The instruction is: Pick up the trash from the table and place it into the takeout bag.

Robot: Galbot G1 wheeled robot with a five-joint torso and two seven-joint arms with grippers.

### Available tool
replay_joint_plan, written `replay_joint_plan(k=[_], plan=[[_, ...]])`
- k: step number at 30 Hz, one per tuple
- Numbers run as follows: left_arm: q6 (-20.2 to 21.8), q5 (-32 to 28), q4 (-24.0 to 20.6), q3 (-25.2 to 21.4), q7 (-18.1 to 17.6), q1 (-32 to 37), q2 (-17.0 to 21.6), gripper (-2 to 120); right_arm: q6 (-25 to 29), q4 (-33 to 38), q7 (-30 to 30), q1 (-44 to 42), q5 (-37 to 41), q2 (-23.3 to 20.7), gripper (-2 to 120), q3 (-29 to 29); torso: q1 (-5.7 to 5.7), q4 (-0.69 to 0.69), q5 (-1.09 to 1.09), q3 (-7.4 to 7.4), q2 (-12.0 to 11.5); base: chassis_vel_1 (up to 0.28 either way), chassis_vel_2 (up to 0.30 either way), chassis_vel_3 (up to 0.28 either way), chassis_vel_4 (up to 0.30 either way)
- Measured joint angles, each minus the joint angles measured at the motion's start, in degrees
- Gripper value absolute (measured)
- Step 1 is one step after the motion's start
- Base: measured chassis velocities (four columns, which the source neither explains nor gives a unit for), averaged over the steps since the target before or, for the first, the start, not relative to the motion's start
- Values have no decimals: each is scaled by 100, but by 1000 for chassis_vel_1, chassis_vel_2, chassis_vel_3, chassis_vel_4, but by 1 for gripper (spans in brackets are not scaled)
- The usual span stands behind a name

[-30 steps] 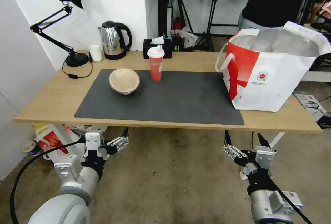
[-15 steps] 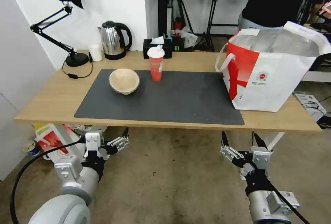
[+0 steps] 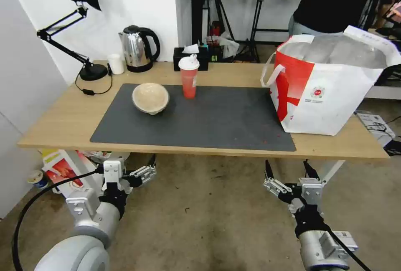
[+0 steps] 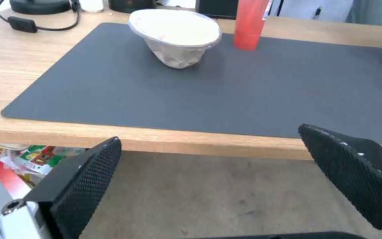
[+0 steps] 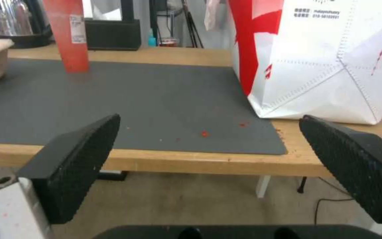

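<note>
A tan paper-like bowl (image 3: pixel 151 97) and a red cup with a white lid (image 3: pixel 189 76) are seen on the long light-wood table (image 3: pixel 58 125), apart from the boxy white-and-red takeout bag (image 3: pixel 334 83), whose silvery lining is exposed. The left pincer (image 3: pixel 144 173) and right pincer (image 3: pixel 288 173) are held open below the table edge, gripping nothing.

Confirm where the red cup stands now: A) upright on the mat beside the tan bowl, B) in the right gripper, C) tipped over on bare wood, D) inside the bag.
A: the red cup stands upright on the mat, beside the tan bowl.
</note>
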Motion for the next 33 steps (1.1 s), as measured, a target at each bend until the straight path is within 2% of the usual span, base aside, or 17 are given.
replay_joint_plan(k=[7,29,32,33], plan=[[0,-9,0,-9,0,-6,6,100,6,-207,-86,216,-2,22,100,-124,0,1,0,0,0,0,0,0,0],[-25,-10,0,-12,-10,20,5,100,12,-163,-199,170,-10,33,100,-142,0,0,0,0,0,0,0,0,0],[-50,-11,0,-23,-12,23,18,100,89,-104,-516,222,202,-8,100,-141,0,0,0,0,0,0,0,0,0],[-62,-14,0,-23,-12,18,18,100,215,-47,-917,269,434,-53,100,-141,0,-1,1,0,0,0,0,0,0]])
